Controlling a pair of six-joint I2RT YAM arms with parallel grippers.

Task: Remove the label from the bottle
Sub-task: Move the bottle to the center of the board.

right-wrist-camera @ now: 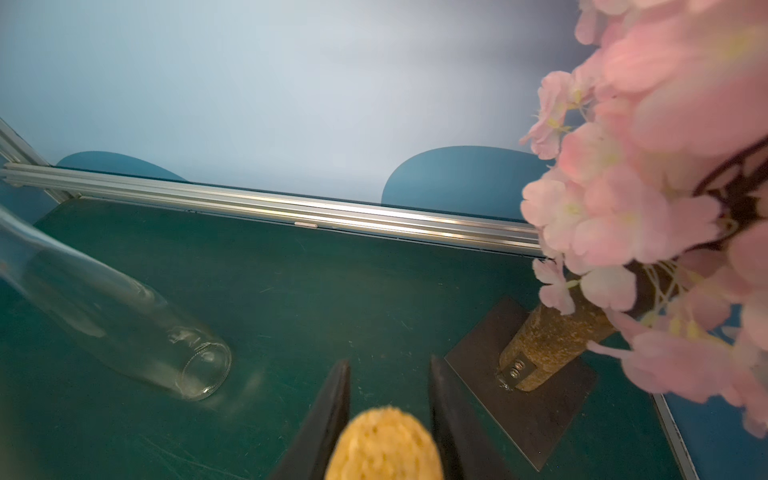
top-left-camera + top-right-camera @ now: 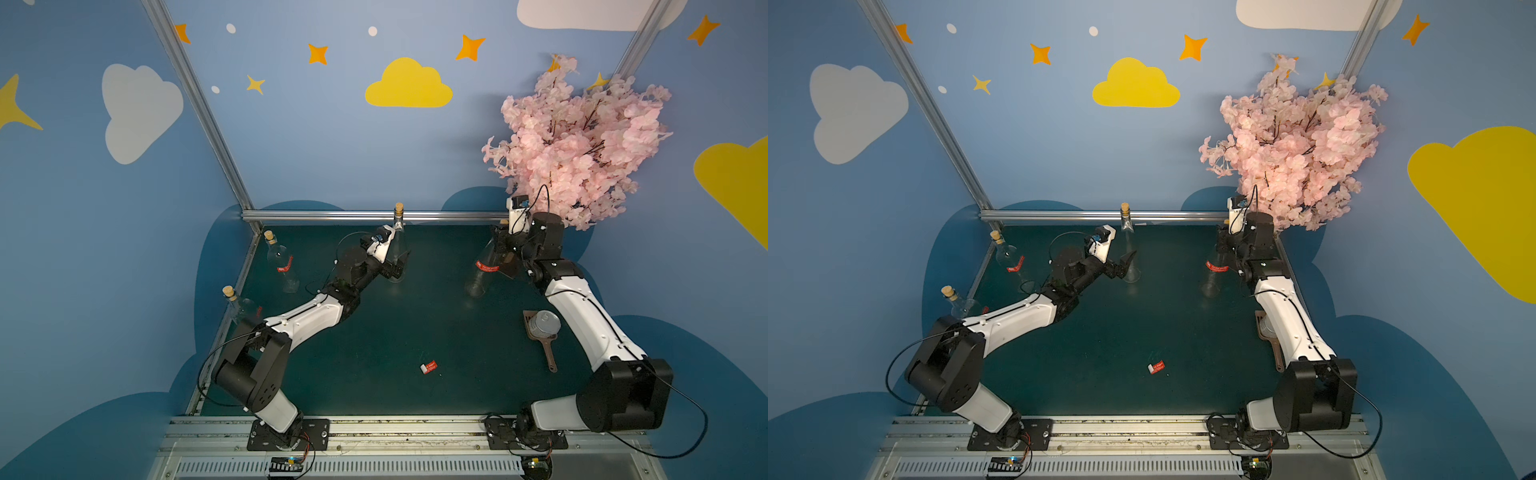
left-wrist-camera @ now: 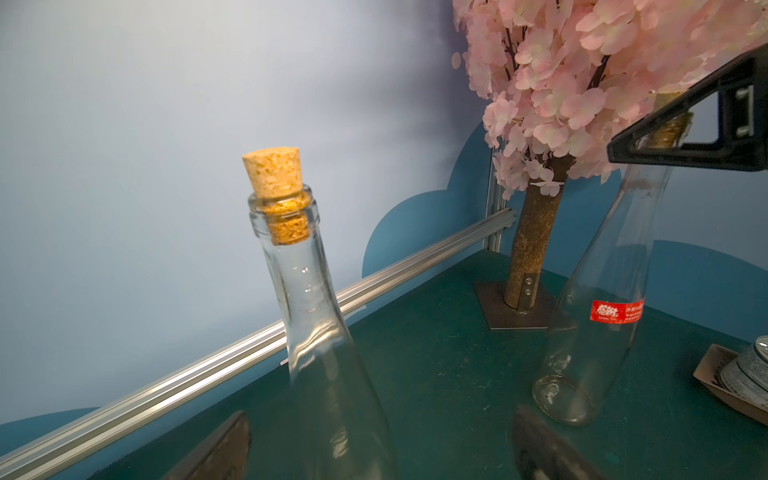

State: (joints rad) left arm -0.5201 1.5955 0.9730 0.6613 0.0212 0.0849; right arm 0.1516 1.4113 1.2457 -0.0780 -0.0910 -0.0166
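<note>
- The tree, pink-blossomed, stands in a back corner of the green worktop.
- The right hand is just beside the tree's trunk. Its two fingers are drawn in on either side of the cork of the tilted bottle, clamped on its top.
- This bottle leans with its neck toward the tree. Whether its base touches the worktop or is just off it I cannot tell.
- Its red label is on the glass, about midway up.
- Farther from the tree along the back rail, a bare bottle stands upright and corked.
- The left hand has its fingers wide apart, one on each side of the bare bottle's lower body, gripping nothing.
- On the side of the worktop opposite the tree stand two more corked bottles, each with a red label.
- Toward the front from the tree, a can sits on a brown scoop.
- Well away from the tree, near the front middle, lies a loose label, red and white.
</note>
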